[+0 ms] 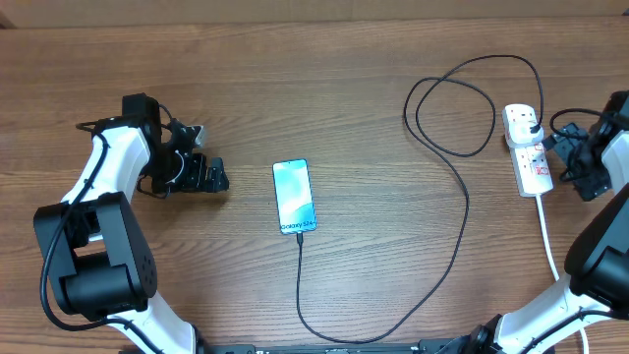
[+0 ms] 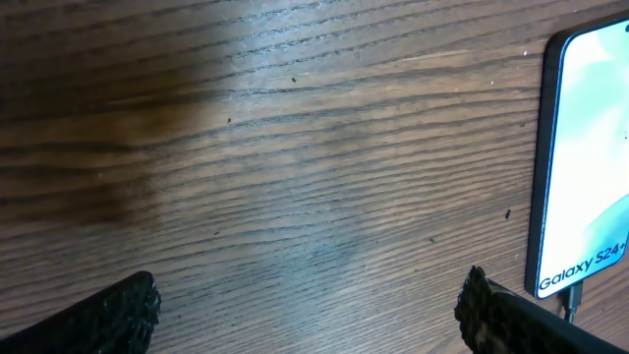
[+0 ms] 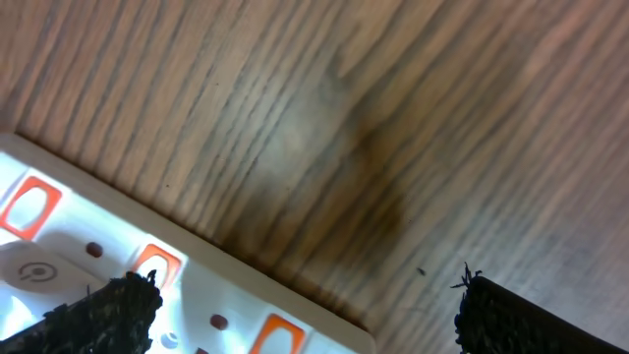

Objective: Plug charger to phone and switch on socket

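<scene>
Phone (image 1: 293,197) is lying mid-scene on the table (image 1: 373,69). Charger (image 1: 466,208) is appearing seated at the phone's near edge and running right to the socket (image 1: 528,149).
Left gripper (image 2: 310,320): fingers spread, holding nothing.
Right gripper (image 3: 300,315): fingers spread, empty, hovering beside the socket.
Risk: an off-centre press is likely sliding the light socket, tugging the charger out.
Right wrist is showing red-marked switches (image 3: 155,265) close. Overhead is showing the full charger routing instead.
</scene>
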Controlling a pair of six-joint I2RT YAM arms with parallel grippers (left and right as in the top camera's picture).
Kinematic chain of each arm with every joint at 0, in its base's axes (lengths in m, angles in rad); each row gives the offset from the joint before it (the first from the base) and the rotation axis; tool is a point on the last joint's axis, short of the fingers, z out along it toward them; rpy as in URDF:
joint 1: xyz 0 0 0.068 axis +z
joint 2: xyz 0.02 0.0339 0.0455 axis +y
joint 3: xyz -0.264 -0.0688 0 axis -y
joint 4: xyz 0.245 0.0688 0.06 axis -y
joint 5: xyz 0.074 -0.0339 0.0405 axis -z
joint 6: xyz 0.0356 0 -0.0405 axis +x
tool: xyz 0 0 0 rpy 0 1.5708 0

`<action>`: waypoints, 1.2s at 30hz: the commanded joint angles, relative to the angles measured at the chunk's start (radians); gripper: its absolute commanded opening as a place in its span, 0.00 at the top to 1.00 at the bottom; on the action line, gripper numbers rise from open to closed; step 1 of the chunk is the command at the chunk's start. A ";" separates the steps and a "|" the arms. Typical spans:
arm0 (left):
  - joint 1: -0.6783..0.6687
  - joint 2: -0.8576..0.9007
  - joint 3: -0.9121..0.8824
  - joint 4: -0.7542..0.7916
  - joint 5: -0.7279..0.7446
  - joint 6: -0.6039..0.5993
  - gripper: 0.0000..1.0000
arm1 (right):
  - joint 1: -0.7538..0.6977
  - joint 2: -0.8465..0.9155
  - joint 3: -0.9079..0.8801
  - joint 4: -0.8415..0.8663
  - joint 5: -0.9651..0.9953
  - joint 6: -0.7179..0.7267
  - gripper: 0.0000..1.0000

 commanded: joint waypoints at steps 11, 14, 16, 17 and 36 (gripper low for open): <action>-0.008 -0.008 0.004 0.002 0.001 -0.007 0.00 | 0.003 0.079 -0.016 0.051 -0.031 -0.003 0.00; -0.008 -0.008 0.004 0.002 0.001 -0.007 0.01 | 0.010 0.091 -0.016 0.050 -0.032 -0.003 0.00; -0.008 -0.008 0.004 0.002 0.001 -0.007 0.01 | 0.017 0.091 -0.016 0.046 -0.032 -0.004 0.00; -0.008 -0.008 0.004 0.002 0.001 -0.007 0.00 | 0.021 0.091 -0.016 0.043 -0.032 -0.004 0.00; -0.008 -0.008 0.004 0.002 0.001 -0.007 0.00 | 0.103 0.091 -0.016 -0.056 -0.061 -0.079 0.00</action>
